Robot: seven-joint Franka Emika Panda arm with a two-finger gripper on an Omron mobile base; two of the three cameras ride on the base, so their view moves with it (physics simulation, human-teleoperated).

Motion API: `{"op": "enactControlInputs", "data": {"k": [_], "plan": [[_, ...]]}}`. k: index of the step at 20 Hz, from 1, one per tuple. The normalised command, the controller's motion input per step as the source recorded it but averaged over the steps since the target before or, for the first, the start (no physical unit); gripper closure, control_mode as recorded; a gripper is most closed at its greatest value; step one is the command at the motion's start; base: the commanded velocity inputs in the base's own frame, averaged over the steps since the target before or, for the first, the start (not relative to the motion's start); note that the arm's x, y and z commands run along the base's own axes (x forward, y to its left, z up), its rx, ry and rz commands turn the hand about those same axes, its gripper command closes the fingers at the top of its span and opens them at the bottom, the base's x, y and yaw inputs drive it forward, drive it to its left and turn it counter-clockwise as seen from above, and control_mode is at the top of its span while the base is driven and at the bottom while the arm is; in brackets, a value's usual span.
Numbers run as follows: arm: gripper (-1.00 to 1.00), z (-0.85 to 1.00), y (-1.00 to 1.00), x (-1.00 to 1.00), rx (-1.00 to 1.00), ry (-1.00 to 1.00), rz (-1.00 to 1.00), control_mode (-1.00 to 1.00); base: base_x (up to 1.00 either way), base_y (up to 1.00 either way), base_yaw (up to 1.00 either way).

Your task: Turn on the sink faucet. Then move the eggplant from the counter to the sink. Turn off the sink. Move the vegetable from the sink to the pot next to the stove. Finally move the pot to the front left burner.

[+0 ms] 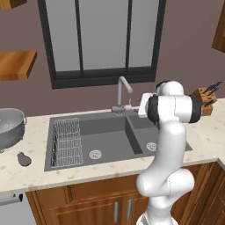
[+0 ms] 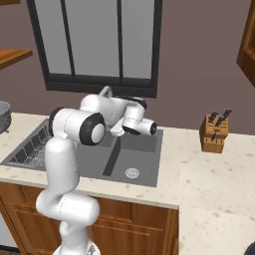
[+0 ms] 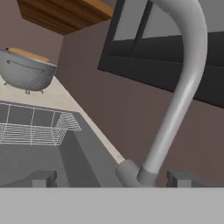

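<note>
Task barely begun: no water seen at sink faucet (image 1: 124, 93), center frame; judged still off. Gripper (image 3: 111, 178) sat at faucet base w/ fingers (image 3: 42, 178) spread wide, holding nothing, stem rising between tips in hand view. Eggplant (image 1: 23, 159) lay on counter (image 1: 26, 173), lower left of left base view, well apart from arm. Sink (image 1: 110, 139) basins bare except wire rack (image 1: 67, 141) in left basin. All steps left: faucet on, eggplant in, off, to pot, pot to burner. Around: colander (image 1: 10, 126) far left, knife block (image 2: 214, 132) right. Nothing blocked the lever.
</note>
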Motion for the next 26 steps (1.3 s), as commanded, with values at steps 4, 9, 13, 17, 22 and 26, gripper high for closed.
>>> {"op": "enactControlInputs", "data": {"k": [4, 9, 13, 17, 22, 26], "plan": [[-1.00, -0.13, 0.09, 0.32, 0.00, 0.00, 0.00, -1.00, 0.00, 0.00, 0.00], [-1.00, 0.00, -0.03, 0.39, 0.00, 0.00, 0.00, -1.00, 0.00, 0.00, 0.00], [-1.00, -0.03, -0.15, 0.38, 0.00, 0.00, 0.00, -1.00, 0.00, 0.00, 0.00], [-1.00, -0.10, -0.01, 0.41, 0.00, 0.00, 0.00, -1.00, 0.00, 0.00, 0.00], [-1.00, -0.19, 0.00, 0.37, 0.00, 0.00, 0.00, -1.00, 0.00, 0.00, 0.00], [-1.00, -0.24, 0.00, 0.32, 0.00, 0.00, 0.01, -1.00, 0.00, 0.00, 0.00]]}}
